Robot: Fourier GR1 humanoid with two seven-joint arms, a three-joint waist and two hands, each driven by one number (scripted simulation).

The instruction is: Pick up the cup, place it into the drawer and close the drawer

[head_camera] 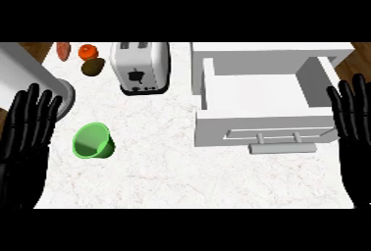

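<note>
You are at the very start: nothing is picked up yet. The cup (92,141), green, sits on the counter (181,171) at the near left, well apart from the drawer (253,128) on the right. Its mouth faces up and a little left. From this steep angle it's hard to say whether it stands upright or leans on its side.

Your left hand (29,122) shows at the left edge, just beside the cup, with its fingers straight and released and holding nothing. Your right hand (351,117) shows at the right edge next to the drawer's right wall, equally flat and unclenched.

The drawer is already pulled out toward you, and its handle (282,147) is on the near face. The inside looks bare.

The next move, as I judge it, belongs to the left hand: bring it right and down over the cup and curl the fingers round the wall. Then carry the cup rightward across the counter, over the drawer's left wall. The closing push on the front panel comes last.

Count:
- one cup
- one drawer
- one toaster (141,66) at the far middle
- three pieces of produce at the far left: a reddish one (64,50), an orange one (88,50) and a brown one (92,66)
- one grey-and-white appliance (43,83), cut off by the left edge
</note>
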